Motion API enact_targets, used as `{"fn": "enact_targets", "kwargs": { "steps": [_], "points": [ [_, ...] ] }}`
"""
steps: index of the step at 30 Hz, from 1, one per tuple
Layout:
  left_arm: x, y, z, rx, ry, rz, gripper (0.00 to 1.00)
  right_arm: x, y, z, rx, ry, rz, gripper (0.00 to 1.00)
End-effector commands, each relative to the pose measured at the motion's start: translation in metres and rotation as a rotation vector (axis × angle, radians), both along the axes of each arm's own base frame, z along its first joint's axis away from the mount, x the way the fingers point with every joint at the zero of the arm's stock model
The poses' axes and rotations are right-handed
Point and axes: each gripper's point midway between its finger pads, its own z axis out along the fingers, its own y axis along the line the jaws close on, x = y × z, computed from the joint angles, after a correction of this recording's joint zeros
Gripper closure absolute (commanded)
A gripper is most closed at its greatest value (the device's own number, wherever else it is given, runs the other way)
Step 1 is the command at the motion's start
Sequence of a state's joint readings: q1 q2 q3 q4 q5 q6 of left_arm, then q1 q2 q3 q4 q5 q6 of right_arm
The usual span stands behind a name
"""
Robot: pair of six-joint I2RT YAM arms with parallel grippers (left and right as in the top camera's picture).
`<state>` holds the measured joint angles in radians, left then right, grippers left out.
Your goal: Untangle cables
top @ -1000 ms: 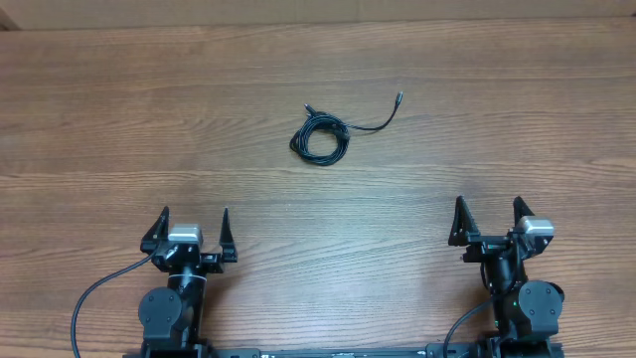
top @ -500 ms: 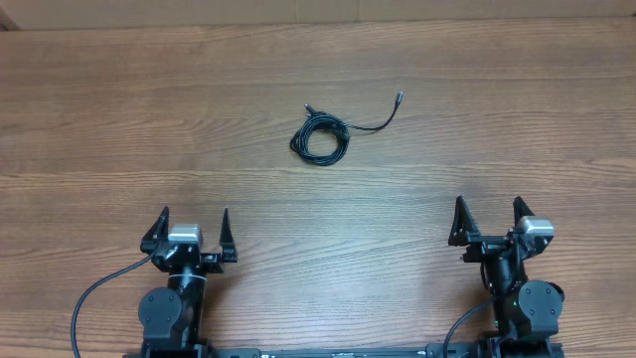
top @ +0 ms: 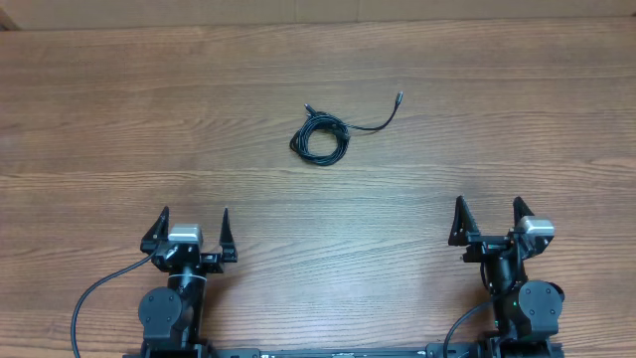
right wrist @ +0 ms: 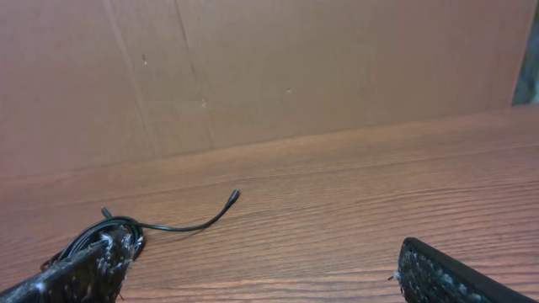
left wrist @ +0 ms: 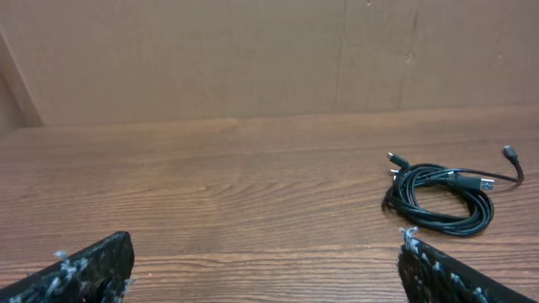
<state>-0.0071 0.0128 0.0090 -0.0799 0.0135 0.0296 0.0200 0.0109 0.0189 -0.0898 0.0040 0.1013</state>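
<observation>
A wide wooden table fills the overhead view, and a brown cardboard wall stands along its far edge. At the near edge are the two arms. The left gripper is on the near left and the right gripper is on the near right, well apart from each other. Both point to the far side, with their jaws spread wide and nothing between them. The cables lie on the table far from both grippers, about midway between left and right. They are thin black cords wound together in one small coil, and no gripper touches them. One loose end leaves the coil to the right and curves to the far side, finishing in a small plug. A second, shorter plug end sticks out at the far left of the coil.
</observation>
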Motion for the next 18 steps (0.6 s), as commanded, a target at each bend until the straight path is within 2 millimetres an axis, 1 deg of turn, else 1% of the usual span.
{"fn": "enact_targets", "kwargs": {
  "steps": [1, 9, 12, 18],
  "points": [
    [-0.001, 0.0, 0.0, 0.009, 0.009, 0.003, 0.0, -0.003, -0.002, 0.024, 0.006, -0.051, -0.007, 0.0],
    [-0.004, 0.0, -0.001, 0.01, 0.083, 0.003, 0.01, -0.001, -0.006, 0.032, 0.001, -0.005, -0.033, 0.0],
    [-0.004, 0.0, 0.002, 0.01, 0.101, 0.003, 0.01, 0.002, -0.006, 0.036, 0.0, 0.013, -0.033, 0.0],
    [0.0, 0.0, 0.015, 0.011, 0.159, 0.002, 0.01, 0.011, -0.006, 0.044, -0.002, 0.071, -0.036, 0.0]
  ]
}}
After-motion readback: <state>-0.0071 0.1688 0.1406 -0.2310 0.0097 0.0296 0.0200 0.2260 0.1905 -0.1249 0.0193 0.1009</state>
